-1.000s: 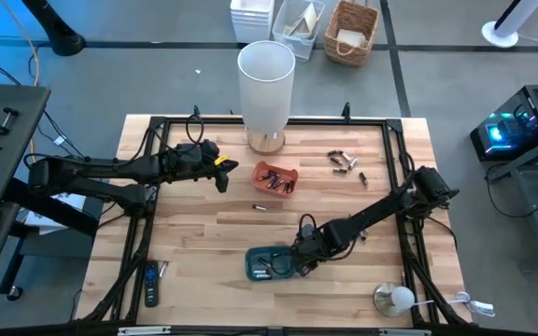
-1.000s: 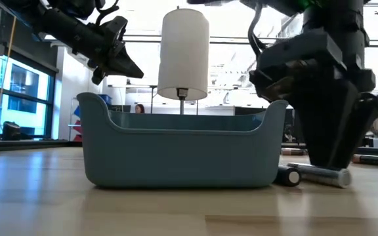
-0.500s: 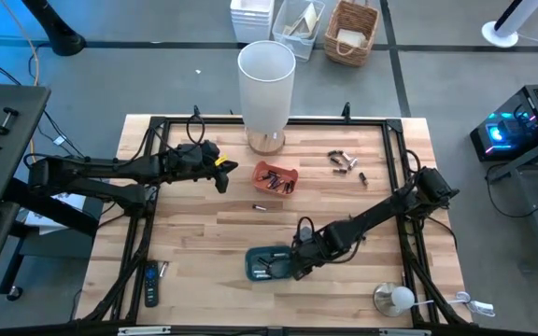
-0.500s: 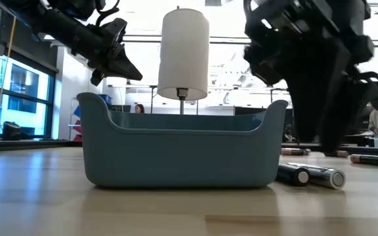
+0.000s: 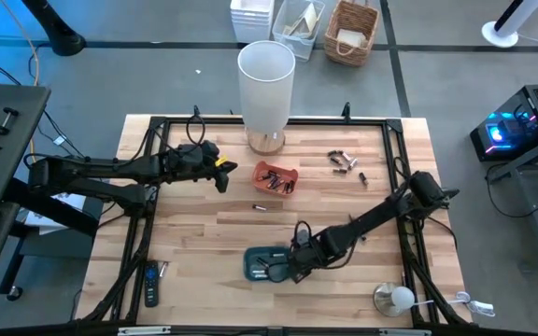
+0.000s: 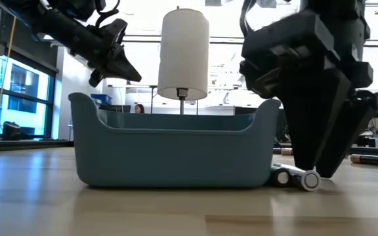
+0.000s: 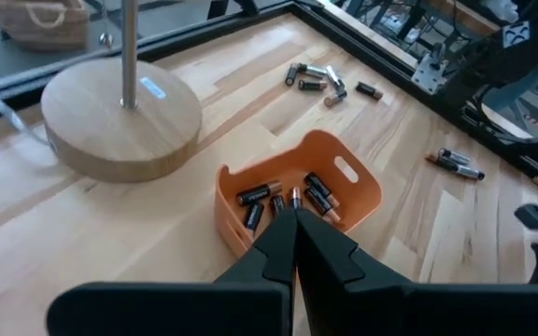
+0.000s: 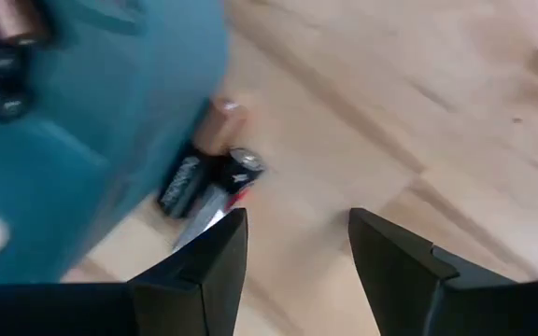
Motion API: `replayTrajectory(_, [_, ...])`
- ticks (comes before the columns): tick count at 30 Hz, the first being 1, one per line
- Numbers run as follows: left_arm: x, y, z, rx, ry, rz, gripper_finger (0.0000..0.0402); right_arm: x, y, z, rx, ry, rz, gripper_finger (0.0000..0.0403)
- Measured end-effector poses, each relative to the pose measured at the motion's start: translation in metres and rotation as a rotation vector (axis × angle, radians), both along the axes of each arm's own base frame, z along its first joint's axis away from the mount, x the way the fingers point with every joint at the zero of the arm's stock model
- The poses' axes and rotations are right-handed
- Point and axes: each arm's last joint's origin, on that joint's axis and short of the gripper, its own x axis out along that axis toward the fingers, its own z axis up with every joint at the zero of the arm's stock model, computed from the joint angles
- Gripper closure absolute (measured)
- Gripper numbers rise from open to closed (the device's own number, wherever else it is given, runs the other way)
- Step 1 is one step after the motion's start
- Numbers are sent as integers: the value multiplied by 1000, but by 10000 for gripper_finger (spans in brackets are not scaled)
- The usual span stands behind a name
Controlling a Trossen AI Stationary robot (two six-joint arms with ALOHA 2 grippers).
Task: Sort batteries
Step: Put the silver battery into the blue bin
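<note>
Batteries (image 8: 208, 168) lie on the table (image 5: 344, 201) touching the blue tray (image 6: 169, 147). Right gripper (image 8: 297, 247) just beside them, fingers apart, holding nothing. Left gripper (image 7: 295, 233) fingers together, raised short of the orange tray (image 7: 348, 177) of batteries.

1. From above, even, bright light falls on the worktop (image 5: 204, 233), with soft, short shadows.
2. At table height the room behind glares white, so the right gripper (image 6: 314, 174) and the blue tray (image 6: 169, 154) read dark against it.
3. The right wrist view is smeared with blur; the batteries (image 8: 208, 168) look soft.
4. The left wrist view is sharp, evenly lit.
</note>
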Motion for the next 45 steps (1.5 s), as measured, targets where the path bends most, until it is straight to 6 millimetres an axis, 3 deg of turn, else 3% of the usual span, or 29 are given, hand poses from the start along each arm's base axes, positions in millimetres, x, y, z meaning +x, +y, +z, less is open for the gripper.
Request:
replayTrajectory(7, [-1, 0, -2, -77, -5, 46, 402, -3, 7, 0, -28, -13, 23, 220])
replayTrajectory(14, [-4, -1, -8, -125, 42, 70, 401, 6, 21, 5, 76, -150, 16, 220])
replayTrajectory(33, [-9, -4, -15, -75, 171, -17, 401, 3, 31, 6, 231, -78, -400, 237])
replayTrajectory(39, [-9, -4, -15, -75, 174, -18, 401, 1, 40, -6, 250, -42, -470, 257])
replayTrajectory(45, [-9, -4, -15, -74, 173, -17, 402, 12, 43, 0, 254, -86, -495, 259])
